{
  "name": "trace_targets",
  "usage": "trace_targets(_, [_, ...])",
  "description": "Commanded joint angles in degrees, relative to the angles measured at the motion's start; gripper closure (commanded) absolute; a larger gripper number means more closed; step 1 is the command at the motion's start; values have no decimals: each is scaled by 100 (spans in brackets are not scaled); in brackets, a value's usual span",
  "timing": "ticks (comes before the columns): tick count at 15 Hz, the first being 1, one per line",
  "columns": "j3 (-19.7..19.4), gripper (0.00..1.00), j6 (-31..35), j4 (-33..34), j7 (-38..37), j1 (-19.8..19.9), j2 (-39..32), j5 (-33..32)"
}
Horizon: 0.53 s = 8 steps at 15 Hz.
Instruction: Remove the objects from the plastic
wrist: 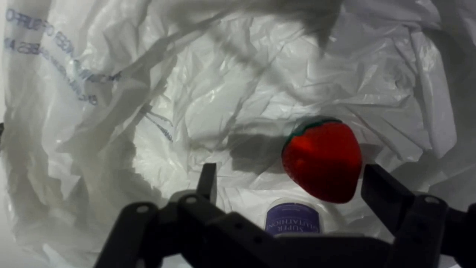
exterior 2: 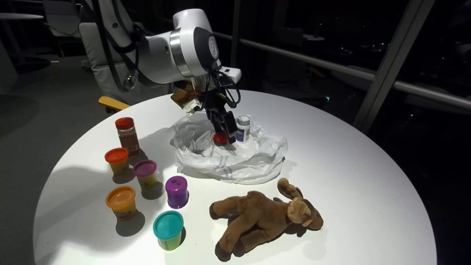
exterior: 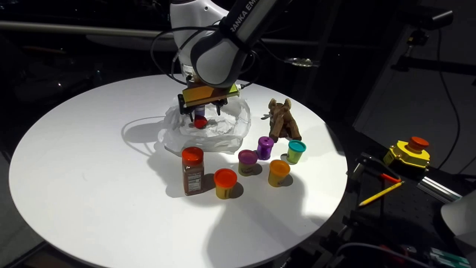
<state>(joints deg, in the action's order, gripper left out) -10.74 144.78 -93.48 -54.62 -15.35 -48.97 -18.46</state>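
Note:
The white plastic bag (exterior: 202, 145) (exterior 2: 235, 170) (wrist: 223, 85) lies crumpled and spread open on a round table. A red strawberry-shaped object with a green top (exterior: 200, 123) (exterior 2: 219, 138) (wrist: 321, 160) lies inside it. A white bottle with a purple label (exterior: 200, 110) (exterior 2: 243, 129) (wrist: 293, 217) stands in the bag beside it; my gripper partly hides it in the wrist view. My gripper (exterior: 205, 115) (wrist: 290, 175) points down over the bag, open with nothing held. In the wrist view, the strawberry shows between the fingers, closer to the right finger, and the bottle low between them.
Outside the bag stand a red-lidded jar (exterior: 193, 171), a red-lidded tub (exterior: 225, 183), a maroon-lidded tub (exterior: 247, 162), an orange tub (exterior: 279, 173), a purple container (exterior: 265, 148) and a teal-lidded tub (exterior: 296, 151). A brown plush animal (exterior 2: 257, 217) lies beside the bag.

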Motion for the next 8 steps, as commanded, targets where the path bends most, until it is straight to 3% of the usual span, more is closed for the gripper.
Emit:
trace_targets(1, [88,0,-197,268,282,46,-129,269])
trace_targets(3, [141,0,-222,273,379,61,-147,381])
trace_targets(4, [150,6,-232,265,417,52,-142,428])
trace_targets(5, [182,28,-244,245,467,56,-119,475])
trace_targets(7, [185,31,-234,228,493,24,-98,526])
trace_targets(8, [175,39,-245,249,491,5,-111,535])
